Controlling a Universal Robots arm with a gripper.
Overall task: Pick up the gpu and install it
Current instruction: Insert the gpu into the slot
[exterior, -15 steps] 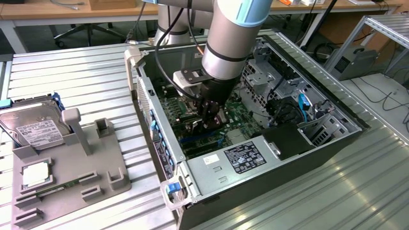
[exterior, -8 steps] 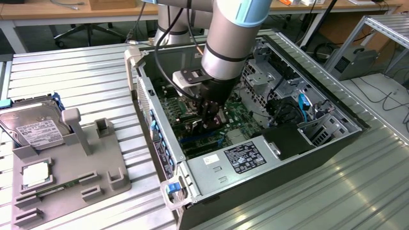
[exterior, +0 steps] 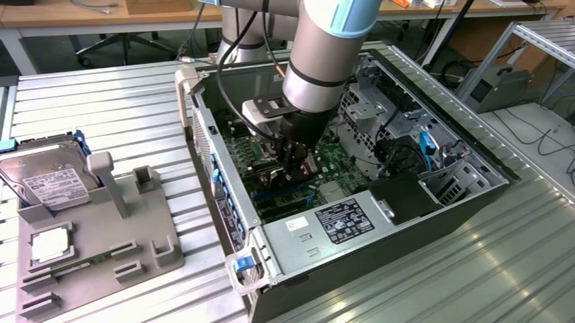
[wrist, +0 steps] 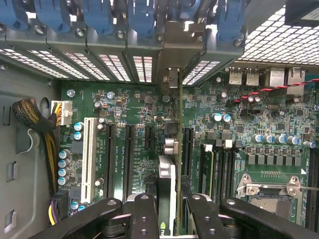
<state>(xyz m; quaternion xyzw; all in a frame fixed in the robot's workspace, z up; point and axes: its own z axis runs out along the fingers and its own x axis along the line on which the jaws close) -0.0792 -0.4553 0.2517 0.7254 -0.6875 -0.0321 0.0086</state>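
Gripper (exterior: 294, 176) is down inside the open computer case (exterior: 454, 134), jaws clamped on the gpu (wrist: 172, 164). The card stands on edge over the green motherboard (wrist: 129, 107), its metal bracket up against the case's rear slot openings.

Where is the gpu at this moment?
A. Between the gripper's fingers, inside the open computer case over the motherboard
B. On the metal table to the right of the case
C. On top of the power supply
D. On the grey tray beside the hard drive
A: in the wrist view the gpu stands edge-on between the gripper fingers above the motherboard, and the exterior view has the gripper down inside the case.
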